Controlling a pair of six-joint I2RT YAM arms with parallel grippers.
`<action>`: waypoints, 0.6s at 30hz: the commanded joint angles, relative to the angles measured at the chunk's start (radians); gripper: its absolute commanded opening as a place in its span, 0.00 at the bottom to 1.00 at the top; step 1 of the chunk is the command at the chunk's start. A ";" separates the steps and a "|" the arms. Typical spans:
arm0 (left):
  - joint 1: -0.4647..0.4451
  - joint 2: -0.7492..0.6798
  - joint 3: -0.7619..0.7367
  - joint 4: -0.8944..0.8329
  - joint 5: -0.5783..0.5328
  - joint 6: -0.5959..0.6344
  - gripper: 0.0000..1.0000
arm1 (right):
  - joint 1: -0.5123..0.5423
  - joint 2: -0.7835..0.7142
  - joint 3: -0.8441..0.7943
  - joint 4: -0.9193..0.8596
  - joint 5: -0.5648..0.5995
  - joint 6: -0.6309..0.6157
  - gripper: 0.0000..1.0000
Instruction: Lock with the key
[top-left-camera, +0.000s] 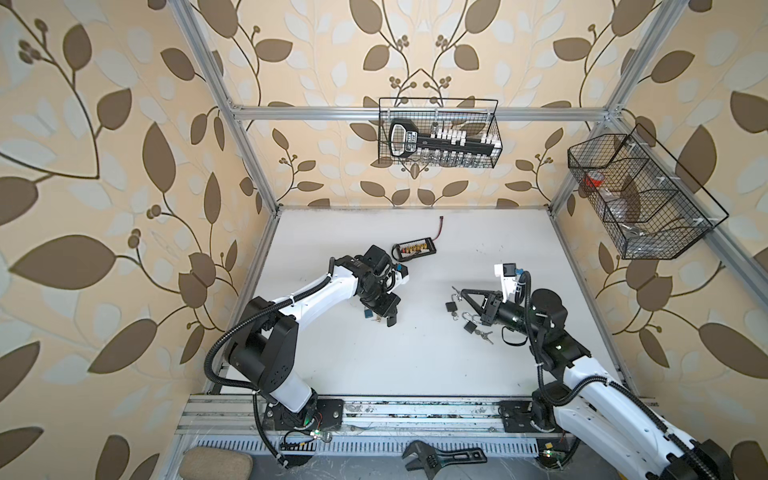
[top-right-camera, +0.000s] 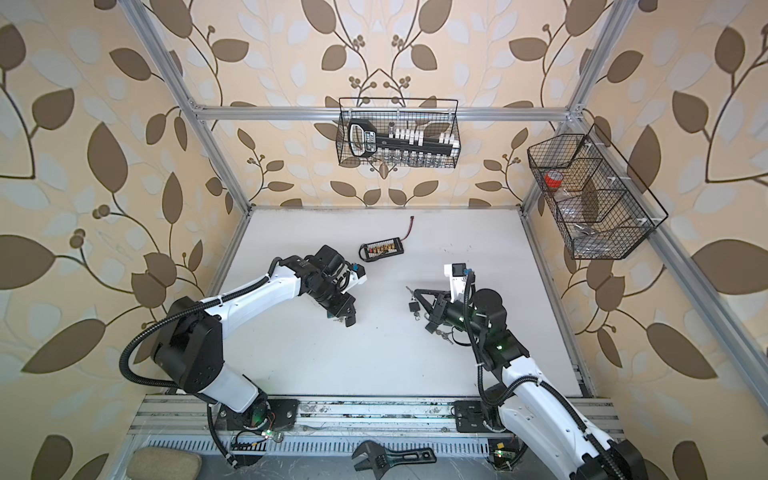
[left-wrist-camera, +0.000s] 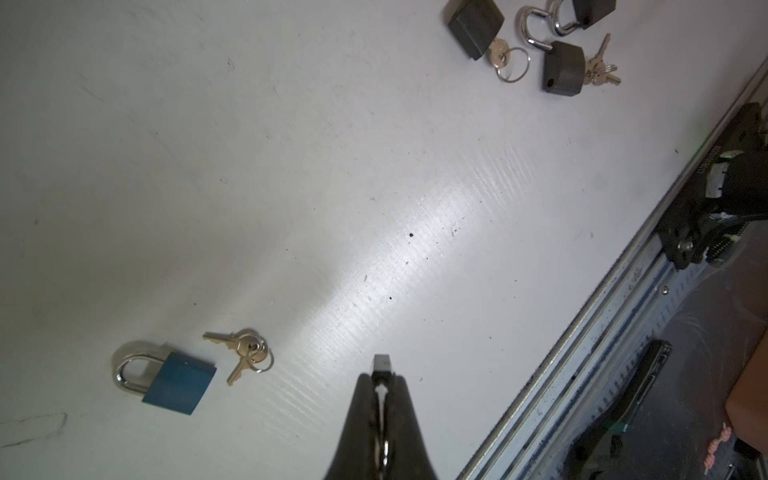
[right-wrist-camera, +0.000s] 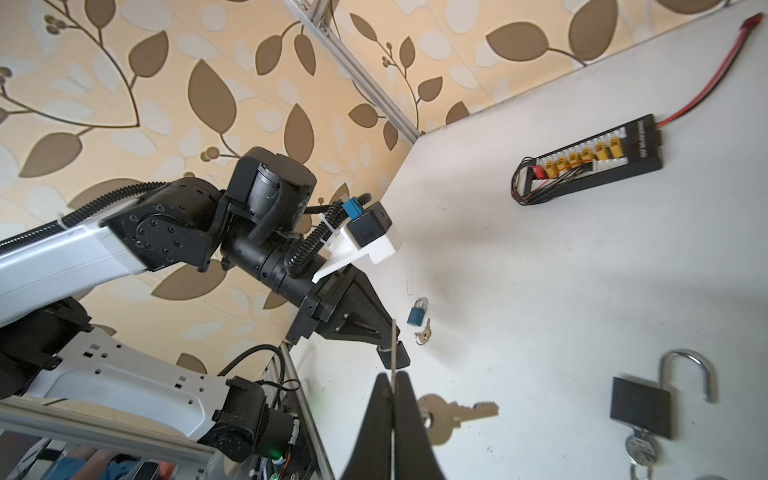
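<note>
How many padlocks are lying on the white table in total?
4. One blue padlock lies by the left gripper; three black padlocks lie by the right gripper. Others may be hidden.

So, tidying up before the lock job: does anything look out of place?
An adjustable wrench lies off the table, on the slotted tray along its front edge, and has nothing to do with the padlocks. Nothing looks spilled or damaged.

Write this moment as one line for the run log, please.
left pincer: shut on black padlock's shackle, near blue padlock | blue padlock: on table, brass keys beside it, not inserted | right pincer: shut on key, another key beside it
</note>
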 joint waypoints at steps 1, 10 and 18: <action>0.015 0.030 0.049 -0.008 0.050 0.047 0.00 | -0.010 -0.067 -0.067 0.154 0.076 0.109 0.00; 0.058 0.105 0.051 0.038 0.151 0.082 0.00 | -0.012 -0.031 -0.051 0.136 0.032 0.091 0.00; 0.132 0.143 0.053 0.079 0.226 0.149 0.00 | -0.011 -0.007 -0.015 0.092 0.006 0.060 0.00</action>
